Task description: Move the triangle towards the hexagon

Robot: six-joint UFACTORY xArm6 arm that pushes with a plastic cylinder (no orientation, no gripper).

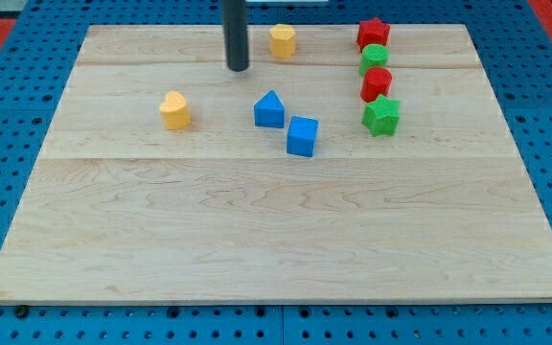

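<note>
The blue triangle block (269,109) lies near the board's middle, toward the view's top. The yellow hexagon block (282,40) lies near the top edge, above the triangle. My tip (238,68) rests on the board, above and to the left of the triangle and below-left of the hexagon, touching neither.
A blue cube (302,135) sits just below-right of the triangle. A yellow heart block (174,109) lies at the left. At the upper right stand a red star (373,34), a green round block (375,57), a red block (376,83) and a green star (381,115) in a column. The wooden board (276,240) lies on a blue pegboard.
</note>
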